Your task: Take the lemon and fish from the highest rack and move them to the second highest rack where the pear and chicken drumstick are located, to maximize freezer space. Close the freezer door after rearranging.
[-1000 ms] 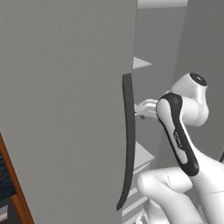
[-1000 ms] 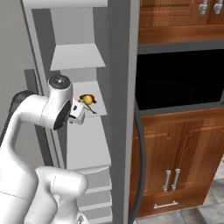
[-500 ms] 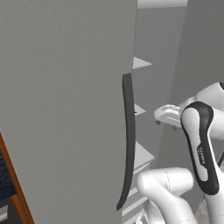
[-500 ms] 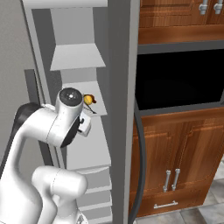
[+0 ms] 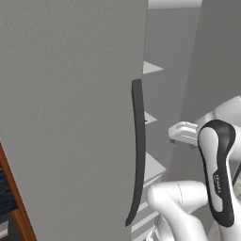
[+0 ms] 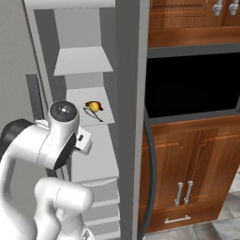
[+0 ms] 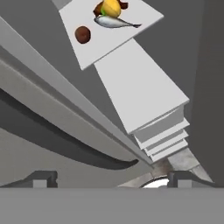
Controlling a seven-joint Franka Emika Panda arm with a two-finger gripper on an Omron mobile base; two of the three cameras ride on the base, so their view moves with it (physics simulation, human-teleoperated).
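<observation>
Hand view has the two dark fingertips (image 7: 43,178) set wide apart at the bottom, so the jaws are spread with nothing between them. Just beyond them runs the slim black handle (image 7: 74,154), a smooth curved bar along the edge of the closed door (image 7: 39,87) beside the open freezer. Further off is a flat white shelf (image 7: 131,19) carrying the lemon (image 7: 111,7), with the fish (image 7: 114,22) right against it. A brown lump (image 7: 82,34) sits a little apart, and darker brown bits behind the lemon are too small to name. In the right base view the lemon (image 6: 95,106) and fish (image 6: 93,114) lie on the shelf under the bare top one, so the rearranging looks done and closing the door looks like the step in hand. The arm stands in the gap between the open door and the shelves, so it would do well to back clear of the opening first, or the panel will swing onto the arm. In the left base view that closed door (image 5: 70,117) is a tall matte grey slab, plain and flat, offering nothing to pinch except its handle (image 5: 138,150). That bar is thin, glossy and slightly bowed — the jaws could hook round it, but for the freezer a flat push on the open door's outer face would serve. A steady sweep is best, since the rounded lemon could roll on the slick shelf. Brown wooden cabinet doors (image 6: 197,154) stand to the right, well apart.
</observation>
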